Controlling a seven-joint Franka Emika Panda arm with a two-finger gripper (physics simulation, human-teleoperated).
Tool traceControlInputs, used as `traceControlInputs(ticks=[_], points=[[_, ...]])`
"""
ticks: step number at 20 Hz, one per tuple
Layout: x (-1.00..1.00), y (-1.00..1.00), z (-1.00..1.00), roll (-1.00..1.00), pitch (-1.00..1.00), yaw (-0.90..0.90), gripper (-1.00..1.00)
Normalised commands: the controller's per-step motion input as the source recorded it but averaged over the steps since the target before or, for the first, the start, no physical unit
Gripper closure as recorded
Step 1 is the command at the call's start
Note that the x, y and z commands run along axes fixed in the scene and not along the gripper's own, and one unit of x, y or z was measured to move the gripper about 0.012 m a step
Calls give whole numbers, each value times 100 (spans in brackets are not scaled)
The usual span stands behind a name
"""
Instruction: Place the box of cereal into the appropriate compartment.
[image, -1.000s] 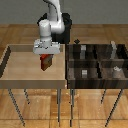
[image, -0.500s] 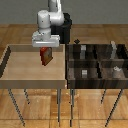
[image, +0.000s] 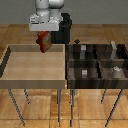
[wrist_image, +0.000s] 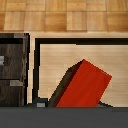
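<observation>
The box of cereal (image: 45, 45) is a small red box with a darker face. It hangs tilted in the air, and my gripper (image: 44, 36) is shut on its upper end. It sits over the far right part of the pale wooden tray (image: 30, 80), just to the exterior view's left of the dark brown four-section bin (image: 68, 62). The tall pale grey upright block (image: 114, 49) marks the appropriate compartment, the far section on the exterior view's right. In the wrist view the box of cereal (wrist_image: 85, 85) fills the middle; my fingers are hidden there.
Other sections of the bin hold a grey block (image: 82, 50), a small grey cube (image: 84, 73) and a small pale can shape (image: 116, 70). Both containers stand on thin metal legs over a wooden floor. The dark bin's wall (wrist_image: 12, 65) shows in the wrist view.
My gripper has lifted the box of cereal up out of the pale tray, with a slight drift toward the exterior view's left. The bin's contents have not moved.
</observation>
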Motion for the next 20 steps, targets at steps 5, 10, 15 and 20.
traceControlInputs(ticks=[5,10,15,20], points=[[0,44,40,0,0,0,100],[0,100,0,0,0,0,100],[0,100,0,0,0,0,100],[0,100,0,0,0,0,100]])
